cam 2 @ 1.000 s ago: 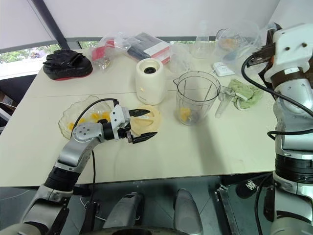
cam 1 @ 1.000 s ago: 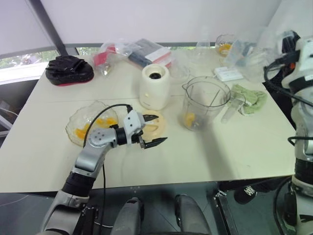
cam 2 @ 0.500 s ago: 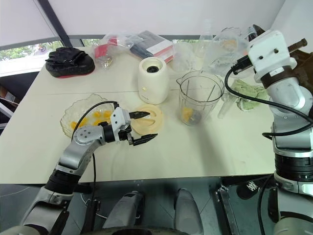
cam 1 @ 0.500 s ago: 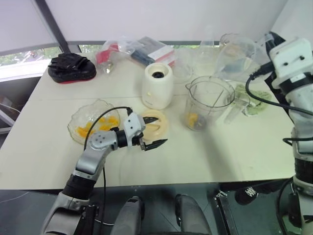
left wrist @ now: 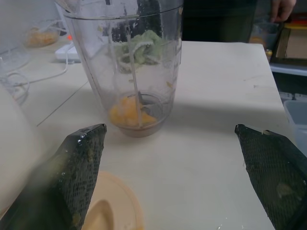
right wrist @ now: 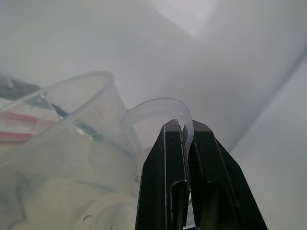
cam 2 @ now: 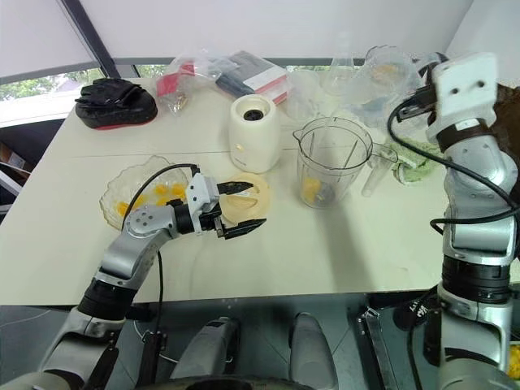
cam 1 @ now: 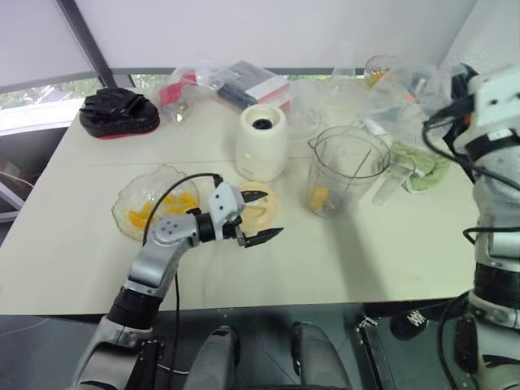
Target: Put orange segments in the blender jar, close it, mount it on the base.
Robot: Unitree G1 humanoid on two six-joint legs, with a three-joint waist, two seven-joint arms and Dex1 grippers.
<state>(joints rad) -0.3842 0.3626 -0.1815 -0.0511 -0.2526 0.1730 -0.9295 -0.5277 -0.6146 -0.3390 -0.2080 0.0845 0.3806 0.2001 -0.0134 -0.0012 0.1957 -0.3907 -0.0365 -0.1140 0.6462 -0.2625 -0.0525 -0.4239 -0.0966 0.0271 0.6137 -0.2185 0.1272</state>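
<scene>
Jaws of the right gripper pinch a clear cup's handle; left gripper's gape above the lid.

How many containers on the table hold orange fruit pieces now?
3: the scalloped clear glass dish on the left side of the table, the tall clear plastic blender jar in the middle, and a small clear glass bowl at the far edge. The clutter there may hide more.
</scene>
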